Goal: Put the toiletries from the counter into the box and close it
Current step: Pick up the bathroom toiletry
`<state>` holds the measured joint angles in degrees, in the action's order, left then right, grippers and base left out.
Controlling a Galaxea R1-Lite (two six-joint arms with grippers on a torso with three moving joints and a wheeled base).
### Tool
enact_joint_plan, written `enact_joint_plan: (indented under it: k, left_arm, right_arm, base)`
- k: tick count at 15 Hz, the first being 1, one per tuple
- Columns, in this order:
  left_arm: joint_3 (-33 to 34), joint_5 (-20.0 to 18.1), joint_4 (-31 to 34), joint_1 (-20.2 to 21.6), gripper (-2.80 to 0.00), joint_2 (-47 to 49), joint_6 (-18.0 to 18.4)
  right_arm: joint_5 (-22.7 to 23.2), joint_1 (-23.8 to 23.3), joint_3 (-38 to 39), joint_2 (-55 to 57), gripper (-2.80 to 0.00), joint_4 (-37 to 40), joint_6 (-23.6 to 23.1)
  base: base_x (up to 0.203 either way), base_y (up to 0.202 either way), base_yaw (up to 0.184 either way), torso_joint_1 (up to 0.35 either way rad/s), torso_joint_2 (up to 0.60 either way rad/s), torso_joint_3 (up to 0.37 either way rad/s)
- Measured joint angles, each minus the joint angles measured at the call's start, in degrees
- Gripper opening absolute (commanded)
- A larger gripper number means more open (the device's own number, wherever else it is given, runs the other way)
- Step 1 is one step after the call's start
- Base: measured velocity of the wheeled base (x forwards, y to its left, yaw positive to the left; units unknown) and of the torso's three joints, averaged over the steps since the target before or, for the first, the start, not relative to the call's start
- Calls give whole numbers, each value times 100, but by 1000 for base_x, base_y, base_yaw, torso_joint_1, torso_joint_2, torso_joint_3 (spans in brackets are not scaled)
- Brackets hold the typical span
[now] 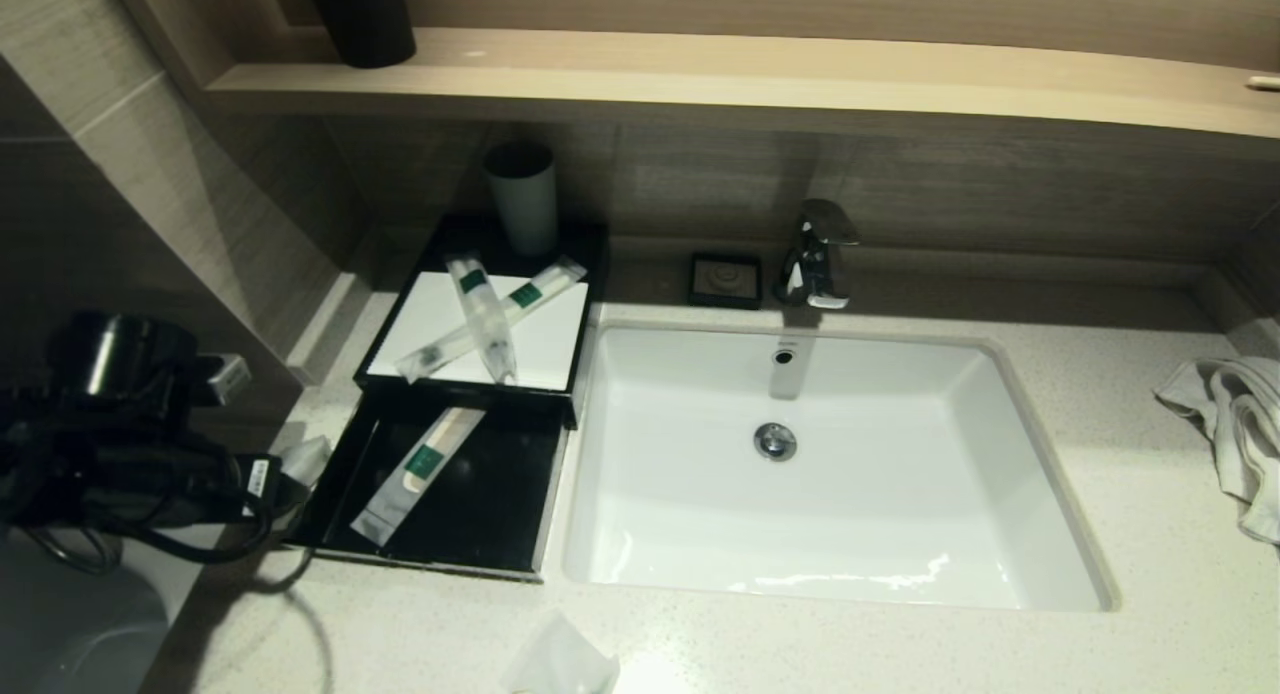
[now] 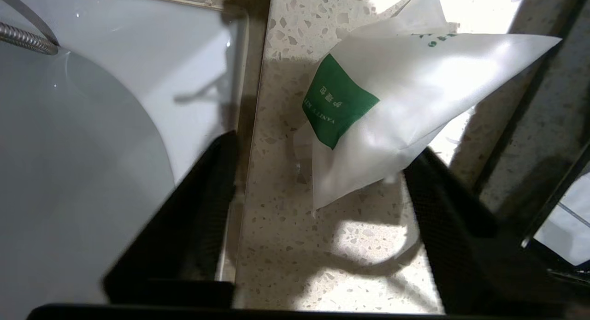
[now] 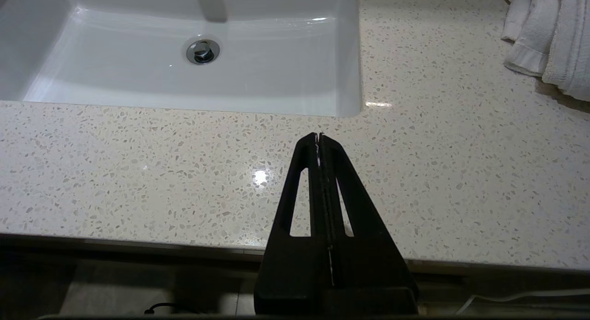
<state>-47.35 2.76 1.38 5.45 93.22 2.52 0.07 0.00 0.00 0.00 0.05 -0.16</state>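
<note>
A black box (image 1: pixel 480 534) stands left of the sink with its lower drawer pulled out, and one long packet (image 1: pixel 417 472) lies in the drawer. Two long packets (image 1: pixel 483 314) lie crossed on the box's white top. A white packet with a green label (image 2: pixel 392 112) lies on the counter just left of the drawer; it also shows in the head view (image 1: pixel 306 458). My left gripper (image 2: pixel 322 209) is open, its tips either side of the packet's near corner and not gripping it. Another white packet (image 1: pixel 560 664) lies at the counter's front edge. My right gripper (image 3: pixel 318 138) is shut and empty over the front counter edge.
The white sink (image 1: pixel 830 474) with a faucet (image 1: pixel 815 254) fills the middle. A grey cup (image 1: pixel 522 199) stands on the back of the box's top, with a black soap dish (image 1: pixel 725 279) beside it. A white towel (image 1: pixel 1235 424) lies at the right. A wall and a wooden shelf (image 1: pixel 700 74) are close by.
</note>
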Motion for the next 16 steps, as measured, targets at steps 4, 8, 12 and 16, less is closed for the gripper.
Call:
enact_joint_plan:
  k: [4,8,12,16]
  left_arm:
    - [6,2,7,6,-280,35,-8]
    - [46,-9,10,-5,-280,-1,-7]
    - [57,-4,11,-2,-280,-127,-27]
    - [9,-15,11,-2,-280,-461,-33]
  right_arm:
    - [0,0,0,0,-280,0,-1]
    - [0,0,0,0,-280,0,-2]
    - [-2,0,0,0,-280,0,-2]
    - [0,0,0,0,-280,1,-2]
  base:
    - [0,0,0,0,0,0]
    - [0,0,0,0,0,0]
    - [0,0,0,0,0,0]
    - [0,0,0,0,0,0]
